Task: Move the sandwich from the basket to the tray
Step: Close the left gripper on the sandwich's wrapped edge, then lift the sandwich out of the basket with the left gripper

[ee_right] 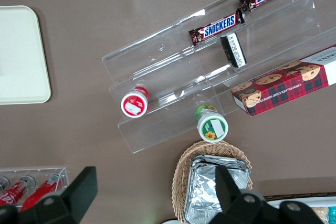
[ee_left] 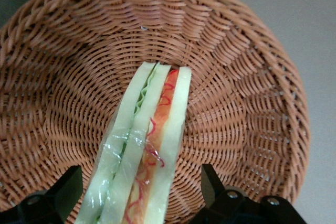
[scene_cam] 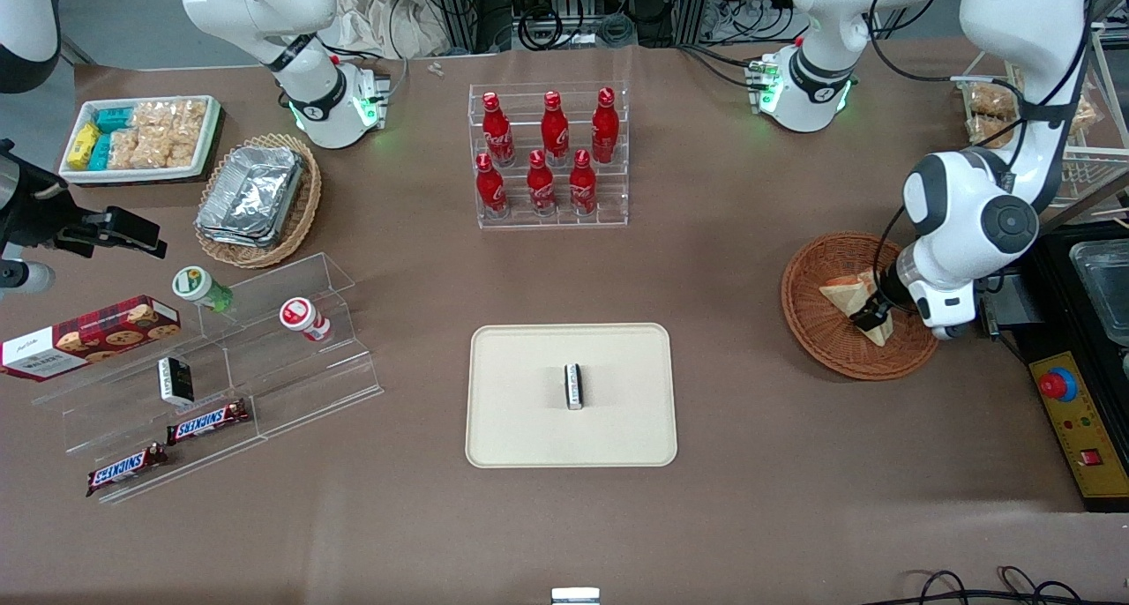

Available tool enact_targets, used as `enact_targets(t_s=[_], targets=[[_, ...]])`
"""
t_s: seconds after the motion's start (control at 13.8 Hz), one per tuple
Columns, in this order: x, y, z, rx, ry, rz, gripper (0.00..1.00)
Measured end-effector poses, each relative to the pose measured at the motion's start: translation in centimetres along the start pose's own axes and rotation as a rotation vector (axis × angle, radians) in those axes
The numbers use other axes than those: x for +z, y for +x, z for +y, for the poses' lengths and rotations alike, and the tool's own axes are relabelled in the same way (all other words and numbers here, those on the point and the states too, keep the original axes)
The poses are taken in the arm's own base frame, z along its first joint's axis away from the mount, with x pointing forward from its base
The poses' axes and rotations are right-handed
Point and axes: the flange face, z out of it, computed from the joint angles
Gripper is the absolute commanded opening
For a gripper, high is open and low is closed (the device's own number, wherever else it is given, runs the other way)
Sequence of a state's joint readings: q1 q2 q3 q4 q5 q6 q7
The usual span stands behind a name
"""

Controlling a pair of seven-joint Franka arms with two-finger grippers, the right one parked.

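While the gripper [ee_left: 142, 195], fingers spread, straddles the sandwich [ee_left: 144, 150] inside the basket [ee_left: 236, 77], grasp, lift and transfer to the distant tray [scene_cam: 529, 437] remain.

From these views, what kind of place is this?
Probably a robotics lab staged as a snack counter: cola bottles in a clear rack, Snickers bars on acrylic steps, cables by the arms. The gripper is open astride the sandwich in the basket.
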State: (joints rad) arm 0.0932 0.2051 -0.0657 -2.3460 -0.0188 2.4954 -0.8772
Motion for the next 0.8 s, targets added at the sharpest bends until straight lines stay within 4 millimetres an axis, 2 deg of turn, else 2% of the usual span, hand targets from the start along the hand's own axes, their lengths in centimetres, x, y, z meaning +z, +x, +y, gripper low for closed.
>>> enact_targets(t_s=[0.14, 0.22, 0.29, 0.36, 0.43, 0.8], targets=[[0.8, -0.2, -0.3, 0.000, 0.000, 0.000, 1.00], [1.1, -0.2, -0.3, 0.000, -0.001, 0.000, 0.85], [1.3, -0.3, -0.3, 0.000, 0.002, -0.002, 0.40], [1.6, -0.4, -0.2, 0.003, 0.005, -0.006, 0.14], [1.8, -0.6, -0.1, 0.007, 0.007, -0.007, 0.00], [1.0, -0.8, 0.6, 0.020, -0.013, 0.009, 0.00]])
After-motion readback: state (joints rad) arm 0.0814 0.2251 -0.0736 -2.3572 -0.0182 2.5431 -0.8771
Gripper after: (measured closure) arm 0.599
